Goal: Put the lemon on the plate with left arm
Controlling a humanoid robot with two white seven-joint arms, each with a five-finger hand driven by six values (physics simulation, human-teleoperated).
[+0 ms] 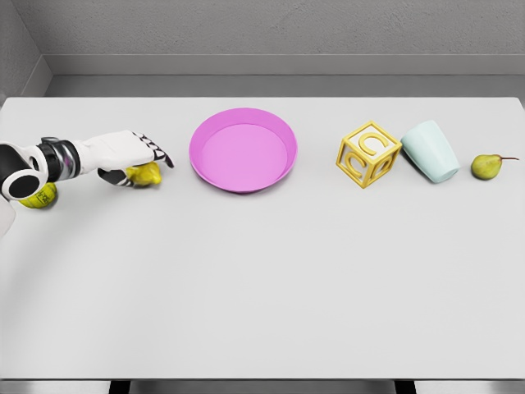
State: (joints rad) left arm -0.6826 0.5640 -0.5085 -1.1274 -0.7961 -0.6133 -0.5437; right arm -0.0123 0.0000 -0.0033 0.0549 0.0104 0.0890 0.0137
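I have the left hand over the small yellow lemon, fingers curled down around it, at the table's left side. The lemon sits on the white tabletop, just left of the round pink plate, near but not touching. My next move is a short carry rightward. I can't make out its long axis. A yellow-green ball lies by the forearm.

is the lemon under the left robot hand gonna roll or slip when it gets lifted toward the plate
Probably prone to rolling: the lemon looks rounded, with no flat side, on a smooth white table. It may slip, since the left robot hand covers its top and how far the fingers wrap is unclear. Likely rigid and light. The pink plate has a raised rim that should stop it.
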